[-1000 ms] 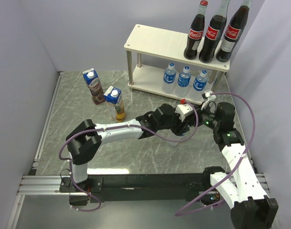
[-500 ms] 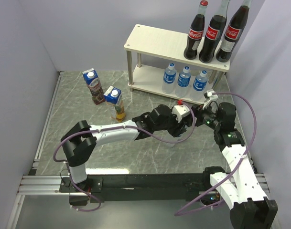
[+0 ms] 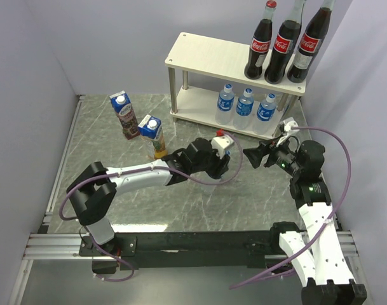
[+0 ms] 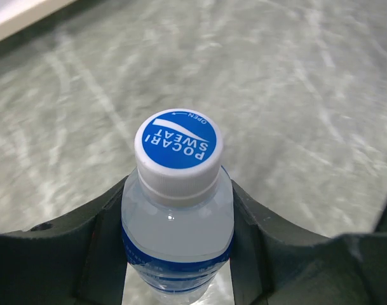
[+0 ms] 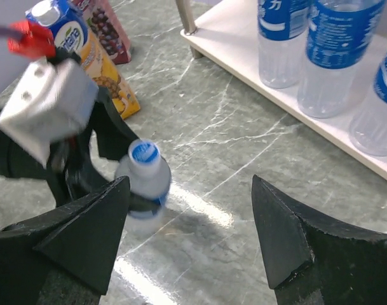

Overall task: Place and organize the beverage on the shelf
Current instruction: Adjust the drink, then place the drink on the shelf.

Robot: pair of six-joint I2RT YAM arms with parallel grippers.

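Grey marbled table (image 3: pixel 117 159) is bearing a white shelf (image 3: pixel 209 54): three Coca-Cola bottles (image 3: pixel 283 43) are standing on top, three water bottles (image 3: pixel 245 103) below. Left gripper (image 4: pixel 178 219) is clasping a fourth bottle (image 4: pixel 177 203), its cap reading "POCARI SWEAT". Right gripper (image 5: pixel 187 222) is gaping wide, empty. Two cartons (image 3: pixel 124 114) are standing leftward.

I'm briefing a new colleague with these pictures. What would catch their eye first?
Probably the three dark red-capped Coca-Cola bottles standing in a row on the top board of the pale wooden two-tier shelf, at its right end. Next, in front of the shelf, the left gripper clamped on a small clear water bottle with a blue-and-white cap, while the right gripper gapes open, empty, facing it.
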